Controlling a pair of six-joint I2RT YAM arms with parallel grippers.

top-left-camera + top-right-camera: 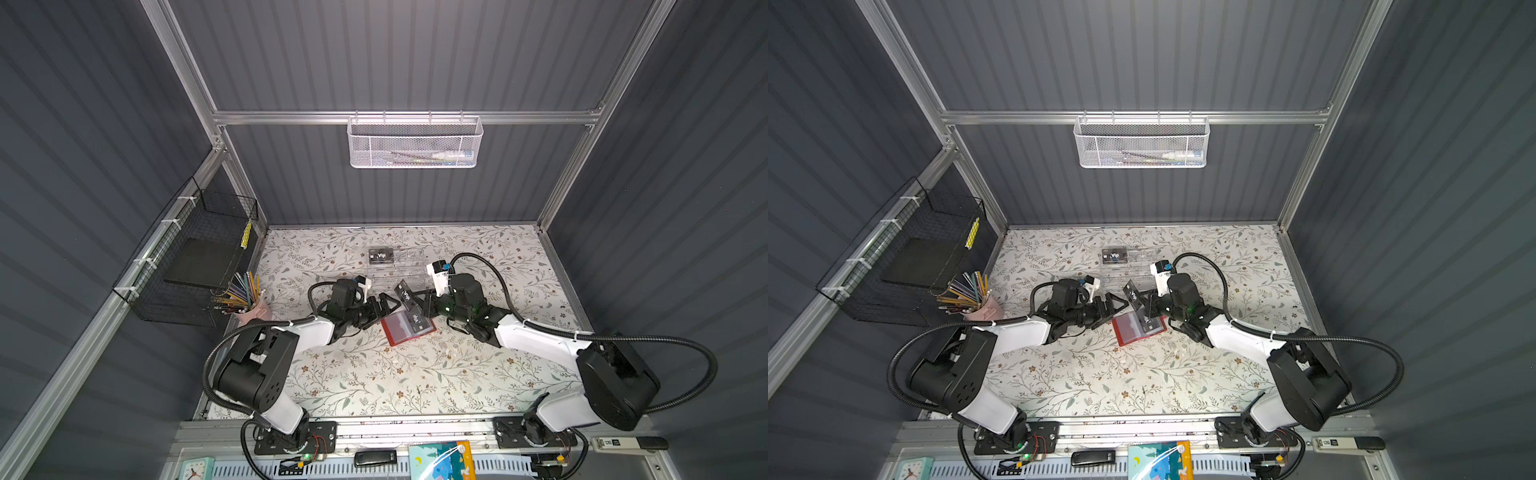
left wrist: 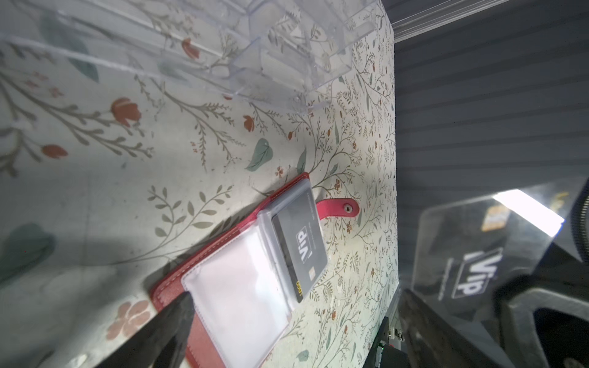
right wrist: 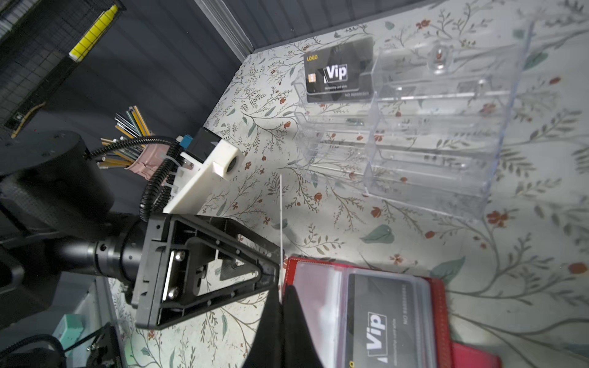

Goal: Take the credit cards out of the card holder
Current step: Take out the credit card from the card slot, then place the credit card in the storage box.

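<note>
On the left of the tabletop (image 1: 374,382), the left pincer (image 1: 388,309) is standing with jaws apart, one fingertip (image 2: 173,315) hovering over the edge of the red card holder (image 1: 399,337). Just ahead of that pincer the holder is lying open, a black Vip credit card (image 2: 301,251) inside its clear sleeve. Right of that, the right pincer (image 1: 417,308) is clamping a second Vip card (image 1: 404,294) edge-up over the holder. Beyond both pincers the clear acrylic organizer (image 1: 401,272) is holding a third Vip card (image 1: 381,256); nothing seems to be blocking the way there.
</note>
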